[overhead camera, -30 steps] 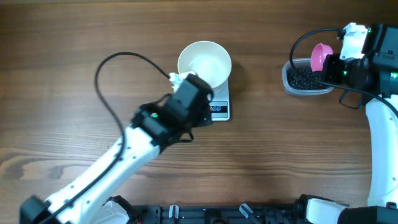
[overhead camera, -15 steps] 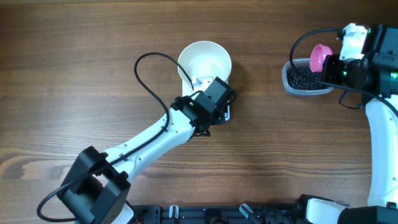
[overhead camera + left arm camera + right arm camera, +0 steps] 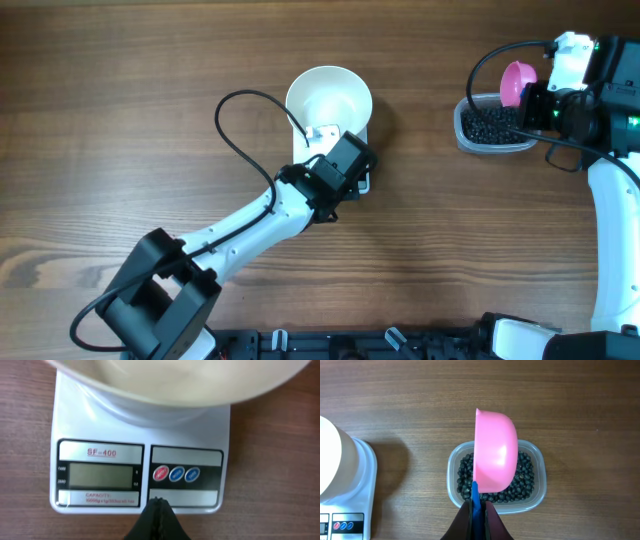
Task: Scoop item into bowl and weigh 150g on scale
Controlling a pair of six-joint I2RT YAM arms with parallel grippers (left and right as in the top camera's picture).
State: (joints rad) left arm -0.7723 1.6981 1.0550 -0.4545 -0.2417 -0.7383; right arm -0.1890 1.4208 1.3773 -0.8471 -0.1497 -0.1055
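The item [image 3: 526, 480] lies as a dark loose heap in a clear tub [image 3: 541, 477], well to the right of the scale [image 3: 67, 420]. None of it has reached the bowl [image 3: 330, 98], which sits empty on the scale's far end.

The left fingers [image 3: 154, 517] are clenched on nothing, their joined tip just at the scale's front edge, below the gap between the display [image 3: 102, 475] and the red button [image 3: 161, 474]. The display reads blank, so the step in hand looks like switching the scale on and zeroing it with the bowl aboard. To do that well, the closed tip should come straight down on one button only, pressing lightly so the scale does not skid on the tabletop [image 3: 120, 80] or jog the bowl, then lift clear before any reading is trusted.

The right fingers [image 3: 466, 520] are grasping the blue handle of a pink scoop [image 3: 495, 450], held above the tub.

The tub's long axis lies along the line toward the scale. The scoop's handle-to-cup axis runs across that line, and its mouth is turned on edge, facing the scale's side, so it would need rolling mouth-up to carry beans.
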